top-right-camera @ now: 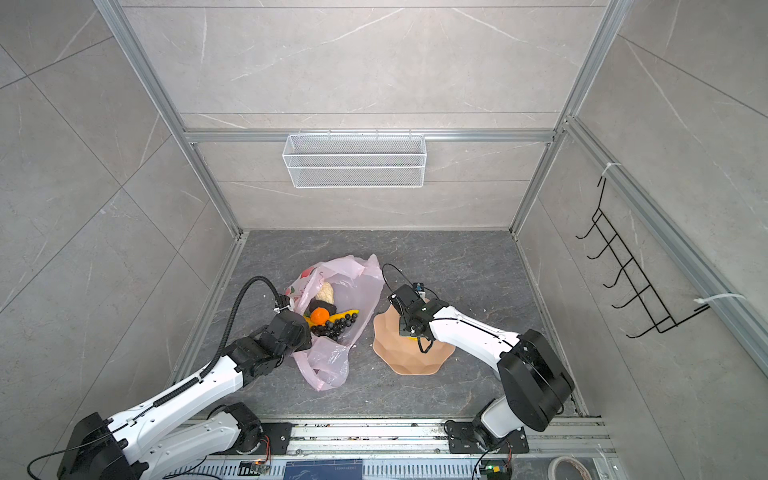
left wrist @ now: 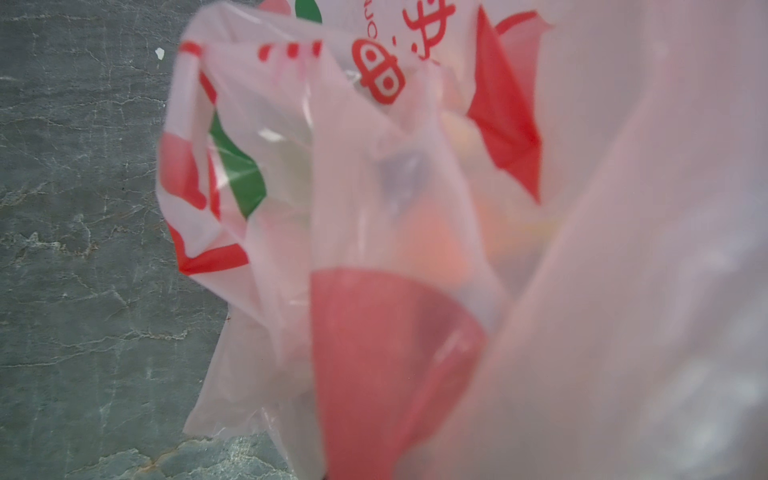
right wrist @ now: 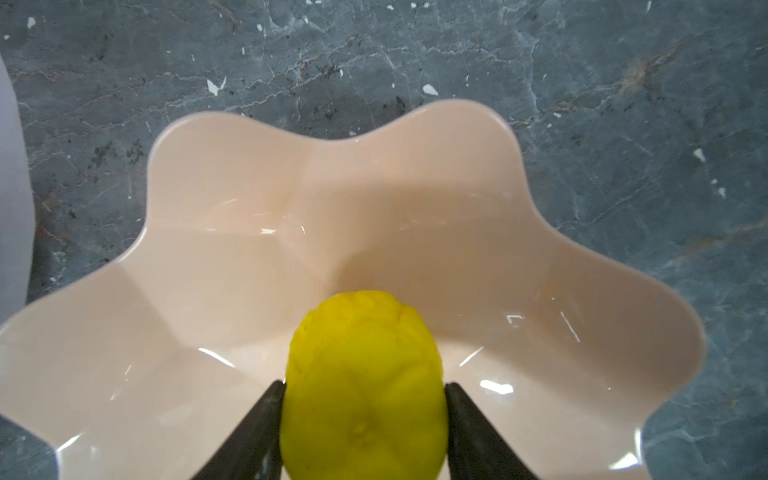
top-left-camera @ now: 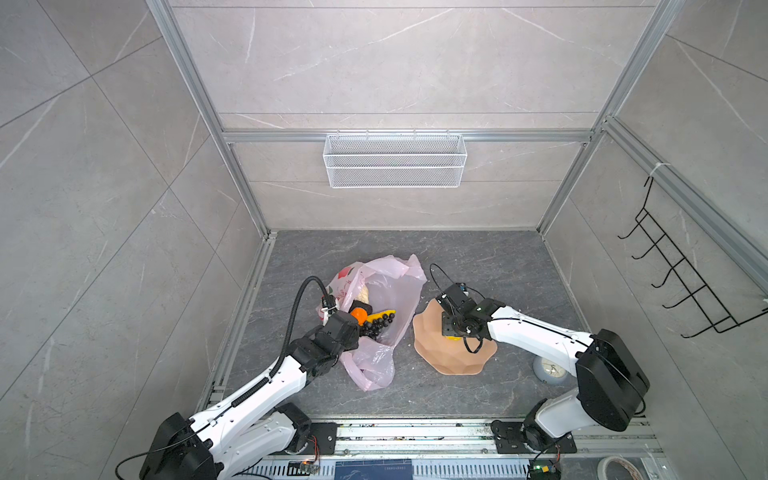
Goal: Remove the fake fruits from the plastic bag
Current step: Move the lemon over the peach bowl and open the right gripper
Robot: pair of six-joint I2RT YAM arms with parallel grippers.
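The pale pink plastic bag [top-left-camera: 388, 286] [top-right-camera: 353, 282] lies open on the dark floor. Inside it are fake fruits: an orange [top-right-camera: 320, 316], a yellow banana [top-right-camera: 350, 312], a black grape bunch [top-right-camera: 336, 326], a cream lumpy piece [top-right-camera: 326, 293] and a dark piece [top-right-camera: 328, 307]. My left gripper [top-left-camera: 328, 311] is shut on the bag's left rim; bag film [left wrist: 374, 232] covers its jaws in the left wrist view. My right gripper [right wrist: 365, 388] is shut on a yellow-green fake fruit [right wrist: 363, 374], held low over the peach scalloped plate [right wrist: 232, 187] [top-left-camera: 449, 361].
A white wire basket [top-left-camera: 395, 160] hangs on the back wall. A black hook rack [top-left-camera: 681, 270] is on the right wall. A pale round object [top-left-camera: 548, 372] sits by the right arm, and a tape roll [top-left-camera: 619, 467] lies at the front right corner.
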